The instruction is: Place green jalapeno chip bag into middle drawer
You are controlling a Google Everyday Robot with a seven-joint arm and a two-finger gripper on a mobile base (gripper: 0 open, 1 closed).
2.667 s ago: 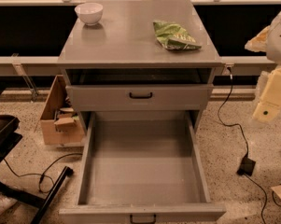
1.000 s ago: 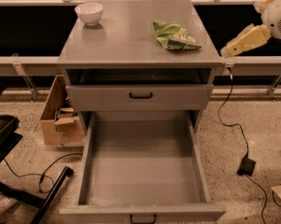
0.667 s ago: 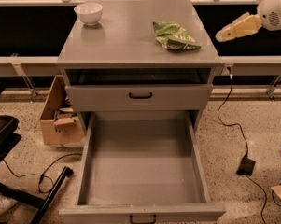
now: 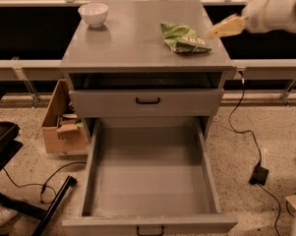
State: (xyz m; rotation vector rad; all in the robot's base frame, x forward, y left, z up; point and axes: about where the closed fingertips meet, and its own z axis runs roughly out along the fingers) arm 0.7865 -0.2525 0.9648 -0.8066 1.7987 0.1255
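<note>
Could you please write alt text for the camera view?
The tool hovers just right of the green jalapeno chip bag on the cabinet top. Below, the middle drawer stands open; a white bowl sits back left.

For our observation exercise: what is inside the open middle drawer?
The middle drawer shows only bare grey floor; its rear is shadowed. The green jalapeno chip bag lies on the cabinet top, the gripper beside it.

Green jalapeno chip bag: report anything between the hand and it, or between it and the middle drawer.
Nothing visible. The hand is just right of the green jalapeno chip bag on the cabinet top; the middle drawer stands open below.
</note>
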